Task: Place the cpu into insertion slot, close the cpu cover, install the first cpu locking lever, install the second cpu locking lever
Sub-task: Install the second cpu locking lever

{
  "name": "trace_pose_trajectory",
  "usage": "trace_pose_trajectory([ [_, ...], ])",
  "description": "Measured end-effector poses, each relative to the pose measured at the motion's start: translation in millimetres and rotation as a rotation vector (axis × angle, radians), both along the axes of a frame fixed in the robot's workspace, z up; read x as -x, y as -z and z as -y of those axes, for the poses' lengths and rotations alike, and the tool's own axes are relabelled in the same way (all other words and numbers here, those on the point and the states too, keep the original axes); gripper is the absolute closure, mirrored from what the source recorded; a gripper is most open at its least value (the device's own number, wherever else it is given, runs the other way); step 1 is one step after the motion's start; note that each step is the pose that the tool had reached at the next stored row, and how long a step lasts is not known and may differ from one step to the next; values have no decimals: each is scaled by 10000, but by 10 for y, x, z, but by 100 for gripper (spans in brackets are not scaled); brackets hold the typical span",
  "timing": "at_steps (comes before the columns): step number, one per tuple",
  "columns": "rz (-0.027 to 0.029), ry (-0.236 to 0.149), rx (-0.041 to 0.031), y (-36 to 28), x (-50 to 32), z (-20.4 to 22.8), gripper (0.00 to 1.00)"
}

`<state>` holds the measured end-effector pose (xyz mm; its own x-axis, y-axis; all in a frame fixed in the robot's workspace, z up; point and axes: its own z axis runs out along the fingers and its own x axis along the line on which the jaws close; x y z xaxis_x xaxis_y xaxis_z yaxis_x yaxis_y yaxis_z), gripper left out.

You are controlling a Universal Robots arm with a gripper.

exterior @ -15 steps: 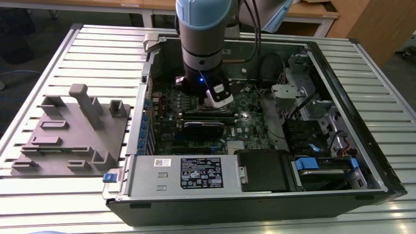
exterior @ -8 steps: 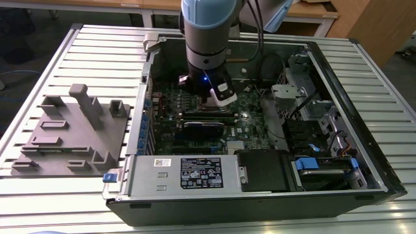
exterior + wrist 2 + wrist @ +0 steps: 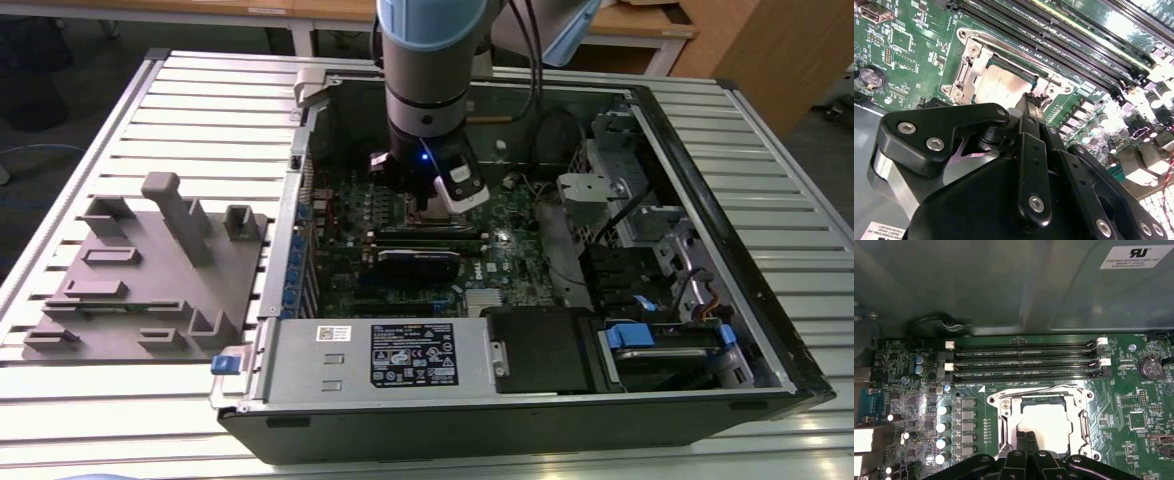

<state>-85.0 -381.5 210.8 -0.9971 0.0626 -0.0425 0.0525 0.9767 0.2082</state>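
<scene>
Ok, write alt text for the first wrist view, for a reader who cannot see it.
The gripper hangs over the cpu, which lies in the insertion slot of the green motherboard, with the silvery cpu cover framing it. Beyond the slot run long black memory slots, then the grey case wall.

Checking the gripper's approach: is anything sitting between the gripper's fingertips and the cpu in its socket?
Nothing shows between them. In the first wrist view the gripper has its fingertips right over the cpu, whose silver top is otherwise uncovered.
</scene>
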Motion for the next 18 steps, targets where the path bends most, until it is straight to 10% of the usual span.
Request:
trace_pose_trajectory([
  [6,0,0,417,0,-2,-48,90],
  [18,0,0,896,0,-66,-188,90],
])
